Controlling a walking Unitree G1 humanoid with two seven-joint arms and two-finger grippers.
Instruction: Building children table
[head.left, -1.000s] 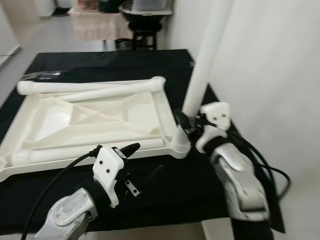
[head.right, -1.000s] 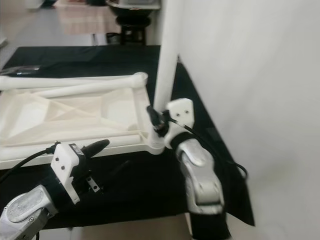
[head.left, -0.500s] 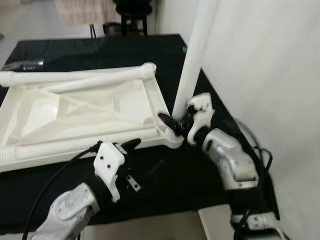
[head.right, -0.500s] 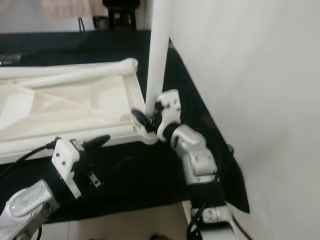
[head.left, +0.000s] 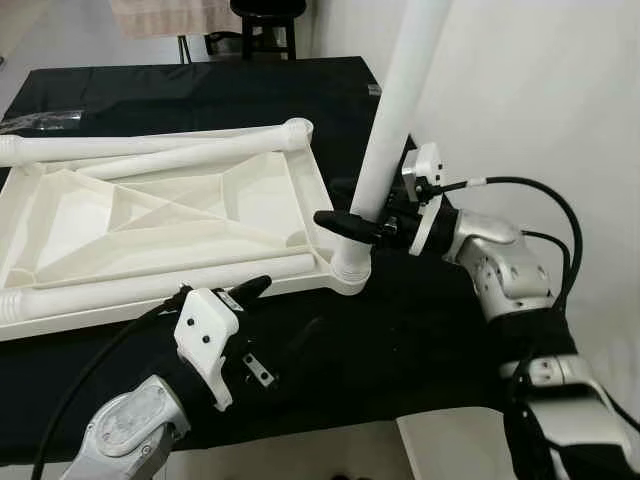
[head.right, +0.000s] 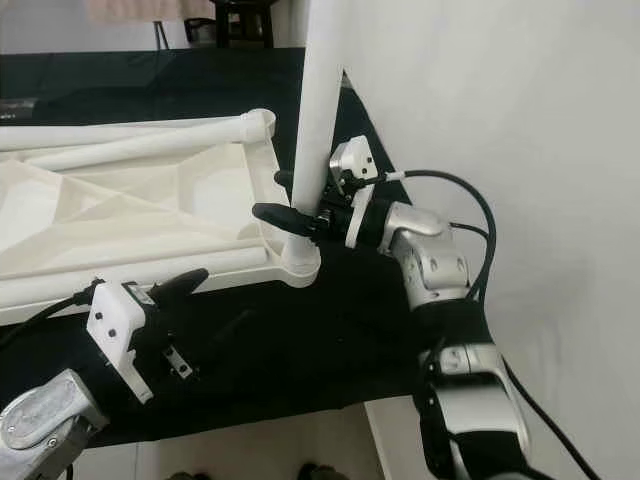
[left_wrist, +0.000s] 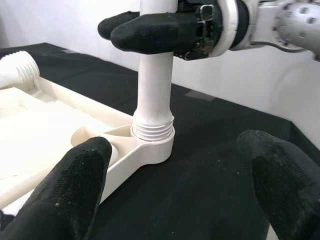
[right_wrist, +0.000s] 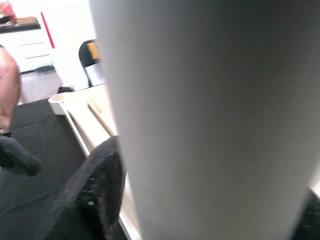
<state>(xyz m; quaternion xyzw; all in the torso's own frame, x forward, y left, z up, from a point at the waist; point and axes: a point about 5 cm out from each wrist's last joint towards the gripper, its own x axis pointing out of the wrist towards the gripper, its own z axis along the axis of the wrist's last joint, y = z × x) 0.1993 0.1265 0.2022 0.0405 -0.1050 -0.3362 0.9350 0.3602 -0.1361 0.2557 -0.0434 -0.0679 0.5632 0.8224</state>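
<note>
- Gripping the upright table leg (head.left: 398, 110), the right gripper (head.left: 352, 224) was clamped low on it, presumably to turn its thread into the corner socket (left_wrist: 150, 150).
- The inverted tabletop (head.left: 150, 220) lay at 10 o'clock.
- The left gripper (left_wrist: 175, 185) hovered, fingers spread, at 6 o'clock.
</note>
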